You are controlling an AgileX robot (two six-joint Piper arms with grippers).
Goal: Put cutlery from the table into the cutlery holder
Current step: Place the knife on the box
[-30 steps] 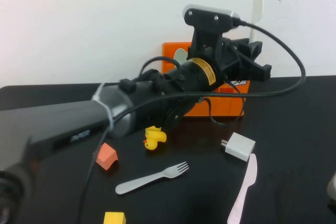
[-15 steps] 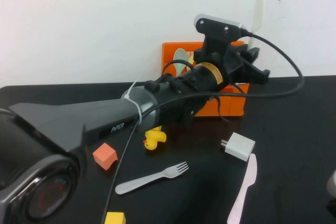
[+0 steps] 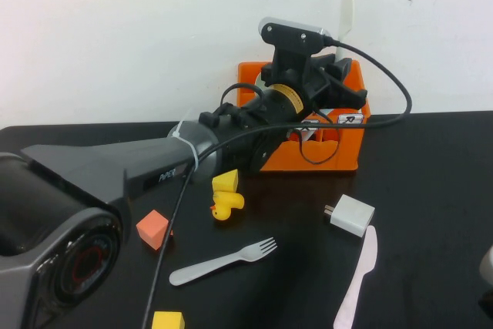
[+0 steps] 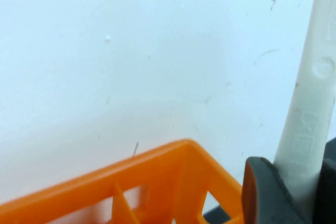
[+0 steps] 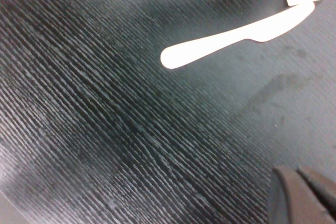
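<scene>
My left gripper is shut on a white plastic utensil and holds it upright, above the back of the orange cutlery holder. In the left wrist view the utensil's handle sits between the gripper's dark fingers, with the holder's rim just below. A white fork and a pale knife lie on the black table at the front. My right gripper is shut and empty, well above the table near the knife.
A white plug adapter lies by the knife's tip. A yellow duck, an orange block and a yellow block sit around the fork. A white wall stands close behind the holder.
My left gripper has moved to the left with the white utensil, from just past the holder's right end to over its right part. Everything on the table has stayed put.
</scene>
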